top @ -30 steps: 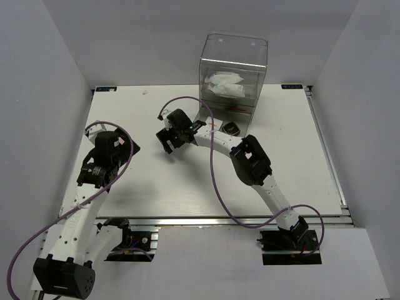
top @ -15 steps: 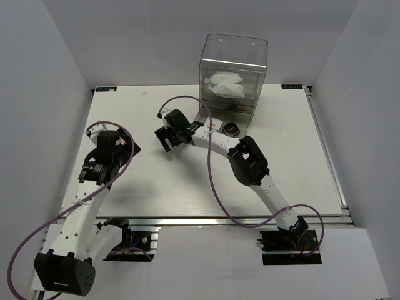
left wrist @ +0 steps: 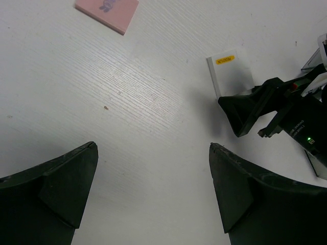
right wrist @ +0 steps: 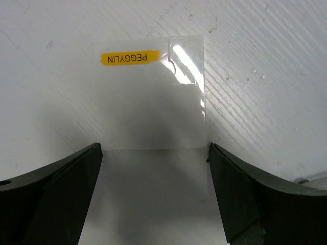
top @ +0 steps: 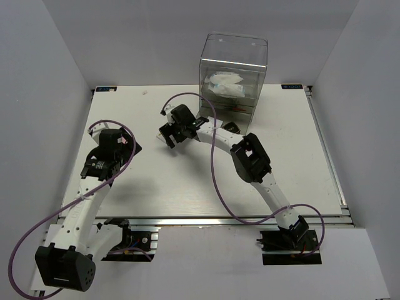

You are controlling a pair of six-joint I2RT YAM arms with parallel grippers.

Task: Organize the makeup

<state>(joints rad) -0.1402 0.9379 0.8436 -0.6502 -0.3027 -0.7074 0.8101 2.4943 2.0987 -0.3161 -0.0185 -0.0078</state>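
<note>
Below right gripper point(right wrist: 153, 153), jaws spread wide: white flat square point(right wrist: 153, 92), unheld | left gripper point(left wrist: 153, 153) likewise spread, holding nothing | risk: being thin, it may skid, escaping pinch.

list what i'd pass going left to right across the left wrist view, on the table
pink square → white square with a yellow label → right arm
</note>
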